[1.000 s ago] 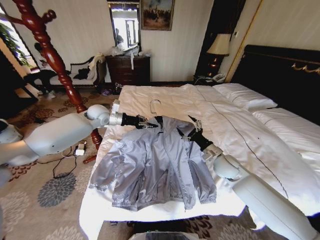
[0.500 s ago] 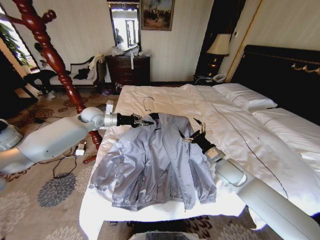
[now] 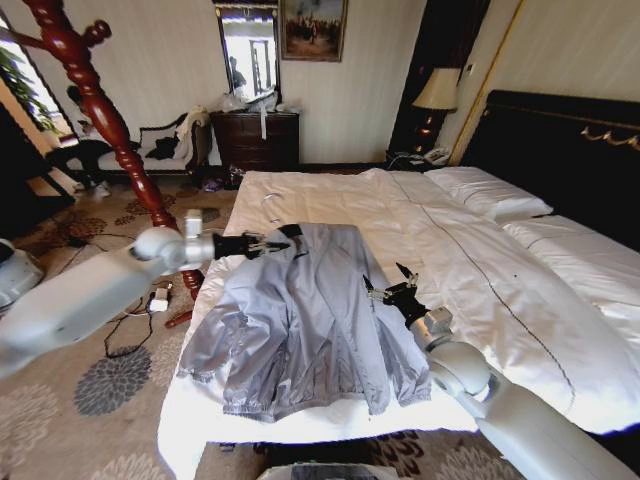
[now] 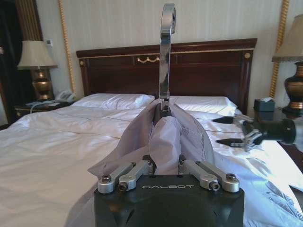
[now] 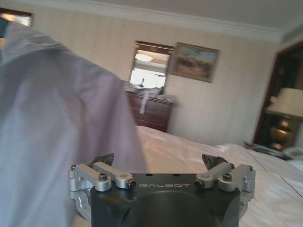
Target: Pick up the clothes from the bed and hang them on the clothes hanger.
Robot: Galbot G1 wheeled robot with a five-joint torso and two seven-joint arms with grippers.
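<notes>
The pale silver-grey clothes point(image 3: 310, 320) lie front-up on the near left part of the white bed point(image 3: 500, 290). At the collar end my left gripper point(image 3: 268, 243) is shut on the black clothes hanger point(image 3: 292, 231) and the fabric over it. In the left wrist view the silver hook point(image 4: 165, 52) stands up above the bunched jacket point(image 4: 165, 132) in that gripper point(image 4: 165, 165). My right gripper point(image 3: 393, 288) is open just off the jacket's right shoulder, with nothing between its fingers point(image 5: 215, 163). The jacket point(image 5: 57, 118) hangs beside it.
A red wooden coat stand point(image 3: 95, 100) rises on the carpet left of the bed, with cables point(image 3: 130, 320) on the floor near it. A dark dresser point(image 3: 255, 140), a lamp point(image 3: 437, 90) and the black headboard point(image 3: 560, 140) stand behind the bed.
My left gripper has pulled the hanger and the jacket's collar end leftward toward the bed's edge. The right gripper has drawn back from the jacket's shoulder toward me.
</notes>
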